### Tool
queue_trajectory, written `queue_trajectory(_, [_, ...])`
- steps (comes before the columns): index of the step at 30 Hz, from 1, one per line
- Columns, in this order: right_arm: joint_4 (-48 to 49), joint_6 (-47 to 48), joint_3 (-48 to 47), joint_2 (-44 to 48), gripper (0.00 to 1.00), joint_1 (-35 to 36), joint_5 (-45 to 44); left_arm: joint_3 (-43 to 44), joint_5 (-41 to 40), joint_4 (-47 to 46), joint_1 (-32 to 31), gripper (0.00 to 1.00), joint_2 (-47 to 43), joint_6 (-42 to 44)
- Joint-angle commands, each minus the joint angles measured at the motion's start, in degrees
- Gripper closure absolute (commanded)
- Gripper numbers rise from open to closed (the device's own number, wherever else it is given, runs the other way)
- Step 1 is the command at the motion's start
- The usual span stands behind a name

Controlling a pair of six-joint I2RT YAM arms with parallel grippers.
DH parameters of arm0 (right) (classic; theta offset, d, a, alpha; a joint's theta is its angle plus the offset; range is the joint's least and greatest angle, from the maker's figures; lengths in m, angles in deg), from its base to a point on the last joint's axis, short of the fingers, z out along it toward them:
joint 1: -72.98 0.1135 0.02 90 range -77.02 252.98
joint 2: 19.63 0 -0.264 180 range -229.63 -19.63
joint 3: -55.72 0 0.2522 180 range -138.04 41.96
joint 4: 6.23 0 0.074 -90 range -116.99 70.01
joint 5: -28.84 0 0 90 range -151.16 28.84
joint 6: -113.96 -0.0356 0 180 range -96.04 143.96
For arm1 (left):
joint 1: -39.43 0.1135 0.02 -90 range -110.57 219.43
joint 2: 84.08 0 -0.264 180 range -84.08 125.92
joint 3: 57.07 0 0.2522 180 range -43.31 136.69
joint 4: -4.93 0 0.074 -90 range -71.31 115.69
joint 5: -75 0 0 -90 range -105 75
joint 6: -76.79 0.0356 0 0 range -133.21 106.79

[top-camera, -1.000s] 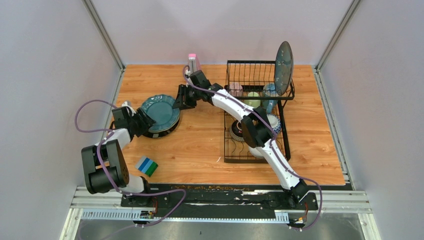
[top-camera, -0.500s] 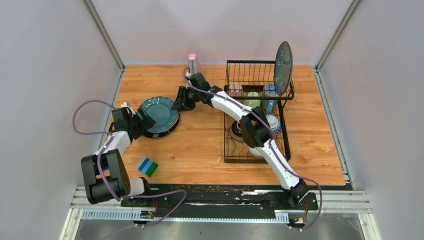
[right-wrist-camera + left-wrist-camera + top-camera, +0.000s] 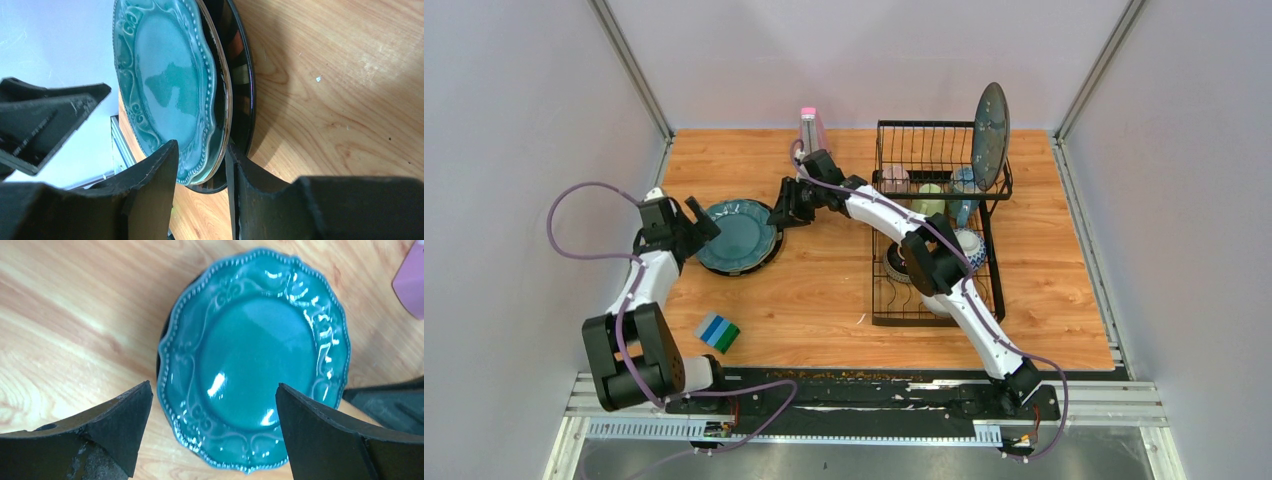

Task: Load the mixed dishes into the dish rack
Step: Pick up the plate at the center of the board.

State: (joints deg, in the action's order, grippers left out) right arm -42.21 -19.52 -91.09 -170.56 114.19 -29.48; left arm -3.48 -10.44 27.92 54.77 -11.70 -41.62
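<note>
Dish rack [image 3: 924, 124] stands on the right part of the wooden table [image 3: 824, 290] in the top view. A blue-grey plate [image 3: 991, 135] stands upright at its far right corner. A pink-white mug [image 3: 895, 179] and a pale green mug [image 3: 931, 197] sit in the basket section. The teal plate [image 3: 736, 235] lies outside the rack, on the left part of the table, on top of a dark plate [image 3: 756, 267]. The left gripper [image 3: 701, 232] is at its left rim with the fingers spread apart, and the right gripper [image 3: 780, 213] is at its right rim. A pink metronome [image 3: 809, 122] stands near the far edge of the table. A striped block [image 3: 719, 332] lies near the base of the left arm.

In the left wrist view, the left gripper [image 3: 212, 390] is wide open and holds nothing. The teal plate [image 3: 255, 357] is seen beyond its two fingers.

In the right wrist view, the right gripper [image 3: 201, 147] is partly open around the rim of the teal plate [image 3: 160, 75]. The rim of the dark plate [image 3: 242, 75] is also between the fingers.
</note>
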Motion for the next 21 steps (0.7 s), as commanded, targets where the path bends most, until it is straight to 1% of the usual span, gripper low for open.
queue_trajectory(1, [2.35, -0.13, -0.17, 1.2, 0.6, 0.36, 1.28, 6.53, -3.35, -1.27, -0.22, 0.01, 5.66, 2.37])
queue_trajectory(4, [2.23, 0.52, -0.14, 1.43, 0.59, 0.36, 1.31, 7.04, -1.55, -3.11, -0.2, 0.04, 8.9, 2.35])
queue_trajectory(7, [2.25, 1.03, -0.27, 1.46, 0.58, 0.27, 1.14, 6.15, 1.6, -5.55, -0.21, 0.07, 10.06, 2.04])
queue_trajectory(11, [2.24, 0.77, -1.0, 0.7, 0.58, 0.12, 1.81, 5.84, 3.1, -5.83, -0.16, 0.15, 10.95, 2.69])
queue_trajectory(14, [2.24, 0.77, -1.24, 0.4, 0.58, 0.14, 1.82, 5.44, 4.75, -6.62, -0.19, 0.23, 10.88, 2.83])
queue_trajectory(15, [2.26, 0.81, -1.31, 0.3, 0.58, 0.1, 1.8, 5.39, 5.19, -6.79, -0.2, 0.28, 10.97, 2.92])
queue_trajectory(16, [2.23, 0.88, -1.37, 0.29, 0.58, 0.14, 1.8, 5.31, 6.21, -7.13, -0.26, 0.3, 11.04, 2.89])
queue_trajectory(17, [2.24, 0.9, -1.34, 0.29, 0.58, 0.09, 1.93, 5.28, 6.8, -7.35, -0.24, 0.36, 11.32, 2.95])
queue_trajectory(18, [2.24, 1.06, -1.38, 0.23, 0.58, 0.1, 1.97, 5.26, 8.19, -7.77, -0.26, 0.39, 11.48, 2.99])
queue_trajectory(19, [2.22, 1.12, -1.36, 0.25, 0.58, 0.05, 2.01, 5.21, 8.98, -7.98, -0.28, 0.44, 11.89, 2.95])
queue_trajectory(21, [2.2, 1.33, -1.06, 0.5, 0.6, 0.1, 2.0, 4.94, 11.31, -8.68, -0.3, 0.5, 12.37, 2.8])
